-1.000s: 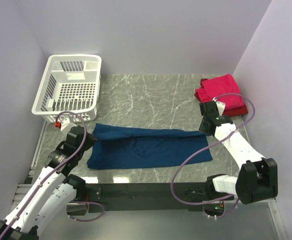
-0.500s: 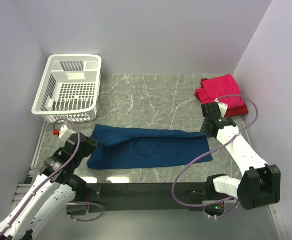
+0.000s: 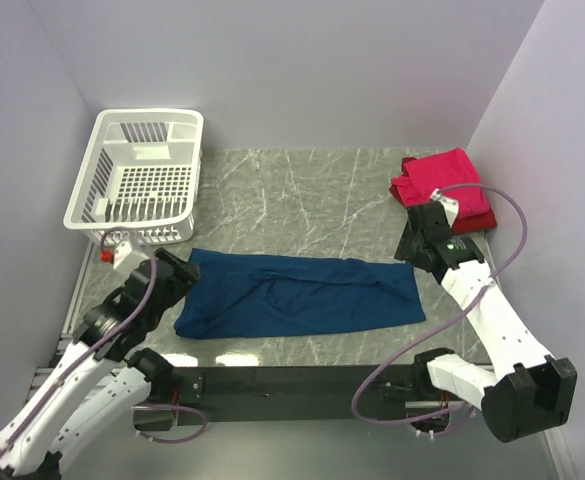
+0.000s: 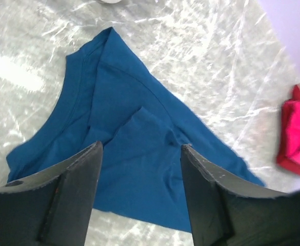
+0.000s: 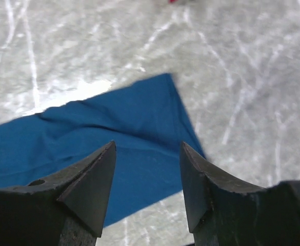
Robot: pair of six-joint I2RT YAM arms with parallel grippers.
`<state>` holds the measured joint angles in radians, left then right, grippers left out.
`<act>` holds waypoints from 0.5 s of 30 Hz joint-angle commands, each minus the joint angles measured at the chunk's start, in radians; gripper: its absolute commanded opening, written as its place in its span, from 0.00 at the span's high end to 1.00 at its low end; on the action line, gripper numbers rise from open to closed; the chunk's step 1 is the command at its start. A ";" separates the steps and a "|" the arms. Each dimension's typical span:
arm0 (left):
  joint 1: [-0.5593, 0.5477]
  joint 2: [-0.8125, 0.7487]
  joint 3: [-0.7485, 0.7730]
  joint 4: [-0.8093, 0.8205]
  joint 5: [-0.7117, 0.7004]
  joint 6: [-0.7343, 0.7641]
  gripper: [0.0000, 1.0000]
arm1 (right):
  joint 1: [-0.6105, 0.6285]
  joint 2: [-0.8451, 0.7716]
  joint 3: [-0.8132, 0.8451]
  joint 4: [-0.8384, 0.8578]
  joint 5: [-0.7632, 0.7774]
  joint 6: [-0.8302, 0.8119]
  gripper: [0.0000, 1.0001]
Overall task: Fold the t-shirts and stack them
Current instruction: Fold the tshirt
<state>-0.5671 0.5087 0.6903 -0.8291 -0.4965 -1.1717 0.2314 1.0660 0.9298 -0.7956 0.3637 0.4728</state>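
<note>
The navy blue t-shirt [image 3: 302, 295] lies folded into a long band across the front of the table; it also shows in the left wrist view [image 4: 134, 154] and the right wrist view [image 5: 98, 138]. My left gripper [image 3: 182, 268] hovers open over the shirt's left end, nothing between its fingers [image 4: 141, 147]. Above the shirt's right end my right gripper [image 3: 410, 252] is open and empty too [image 5: 147, 146]. A folded pinkish-red t-shirt [image 3: 440, 180] rests on a darker red one [image 3: 480, 220] at the back right, seen as well from the left wrist [image 4: 296, 136].
A white slotted plastic basket [image 3: 137, 180] stands at the back left corner. Purple walls close in the marble table [image 3: 302, 190] on the left, back and right. The black rail with the arm bases [image 3: 292, 385] runs along the near edge.
Both grippers have opened and let go of the navy shirt's ends, then drawn up. The raised fold of cloth has dropped and settled flat.
</note>
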 commanded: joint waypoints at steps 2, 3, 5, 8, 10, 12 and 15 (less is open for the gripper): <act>-0.004 0.172 0.032 0.185 0.019 0.121 0.31 | 0.022 0.060 0.015 0.110 -0.100 -0.026 0.41; -0.004 0.213 0.041 0.232 0.033 0.150 0.31 | 0.046 0.095 0.006 0.127 -0.106 -0.023 0.41; -0.007 0.328 0.051 0.281 0.070 0.176 0.31 | 0.086 0.133 -0.009 0.160 -0.104 -0.014 0.41; -0.039 0.451 0.069 0.370 0.079 0.246 0.30 | 0.173 0.209 -0.013 0.200 -0.114 0.003 0.42; -0.059 0.534 0.084 0.393 0.049 0.267 0.30 | 0.233 0.255 -0.009 0.225 -0.140 0.021 0.42; -0.082 0.609 0.104 0.404 0.036 0.288 0.29 | 0.267 0.297 -0.005 0.263 -0.161 0.032 0.43; -0.125 0.674 0.101 0.481 0.038 0.326 0.29 | 0.321 0.351 0.001 0.320 -0.222 0.047 0.43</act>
<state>-0.6571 1.1473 0.7528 -0.4648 -0.4438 -0.9207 0.5144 1.3846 0.9218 -0.5766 0.2008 0.4908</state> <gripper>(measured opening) 0.712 0.575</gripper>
